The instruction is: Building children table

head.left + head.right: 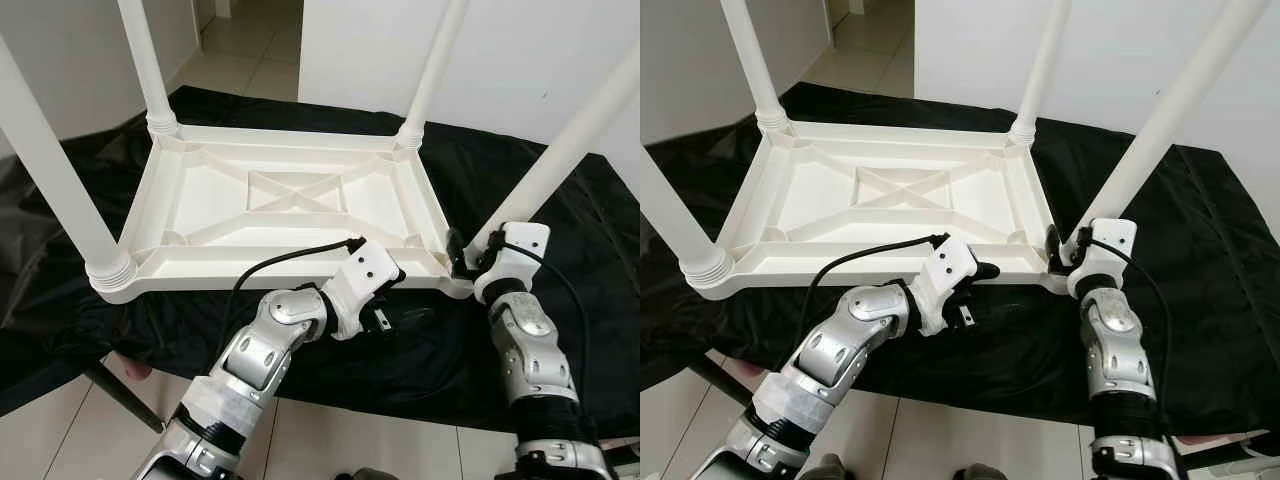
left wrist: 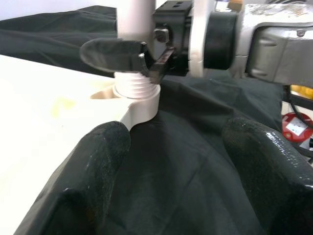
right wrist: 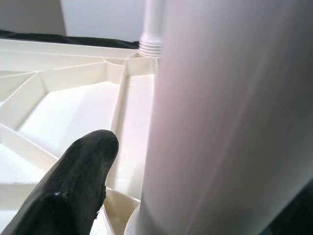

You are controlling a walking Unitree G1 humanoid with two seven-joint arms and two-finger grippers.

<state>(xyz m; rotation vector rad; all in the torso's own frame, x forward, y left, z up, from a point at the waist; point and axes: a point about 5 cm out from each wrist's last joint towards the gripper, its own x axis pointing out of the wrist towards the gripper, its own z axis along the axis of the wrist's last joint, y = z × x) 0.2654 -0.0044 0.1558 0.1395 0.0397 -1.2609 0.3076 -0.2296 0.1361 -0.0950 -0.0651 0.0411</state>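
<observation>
A white plastic children's table lies upside down on a black cloth, with its legs pointing up. My right gripper is open around the near-right leg, just above its threaded base. In the right wrist view, one black finger lies beside that leg. My left gripper hovers open over the cloth at the table's front edge, a little left of that corner. Nothing is between its fingers. The left wrist view looks straight at the right gripper around the leg.
Three more legs stand at the other corners: near left, far left, far right. The cloth covers a low surface with tiled floor in front. A white wall is behind. A dark rod slants at lower left.
</observation>
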